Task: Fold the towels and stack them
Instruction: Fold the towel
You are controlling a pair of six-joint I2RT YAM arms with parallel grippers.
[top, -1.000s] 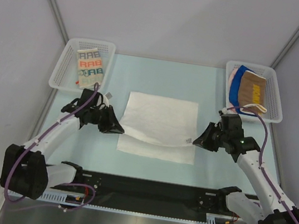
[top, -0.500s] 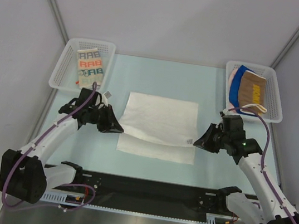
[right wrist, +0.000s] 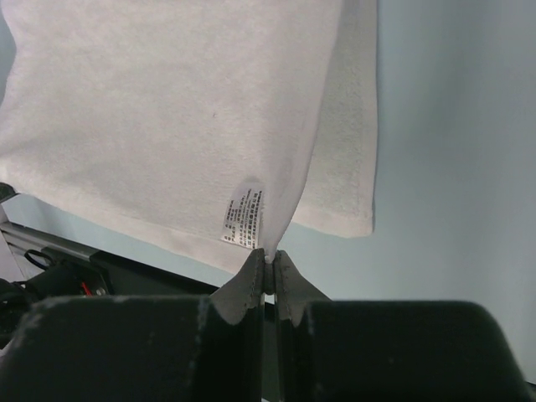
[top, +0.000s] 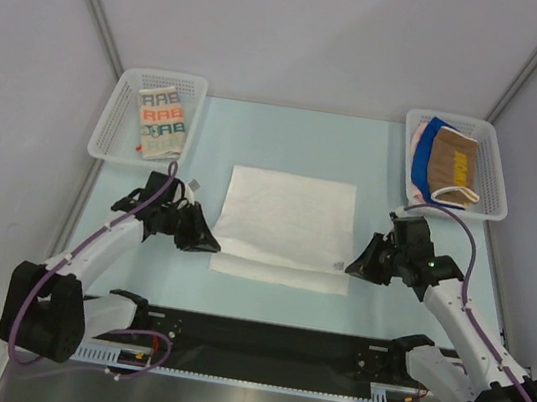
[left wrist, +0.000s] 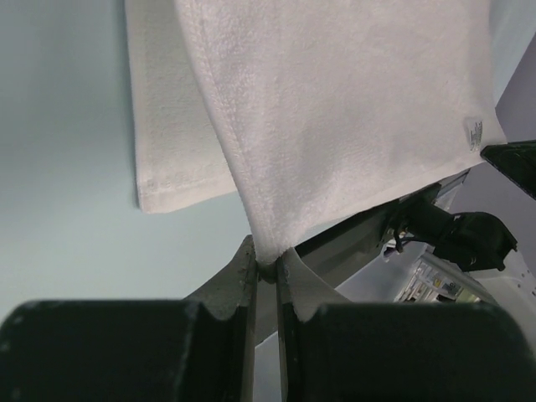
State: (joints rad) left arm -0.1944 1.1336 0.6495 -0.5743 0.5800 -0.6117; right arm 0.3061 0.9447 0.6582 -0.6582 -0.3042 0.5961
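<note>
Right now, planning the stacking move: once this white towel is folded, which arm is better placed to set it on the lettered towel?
Left, probably. Both grippers pinch the white towel, but the left gripper sits just before the basket holding the lettered towel; the right gripper is across the table.

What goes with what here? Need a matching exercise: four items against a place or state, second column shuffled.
Column 1
1. white towel
2. lettered cream towel
3. brown towel
4. left gripper

Column 2
A. in the right basket
B. shut on a corner of cloth
C. spread on the table between the arms
D. in the left basket

Pairs: 1-C, 2-D, 3-A, 4-B
</note>
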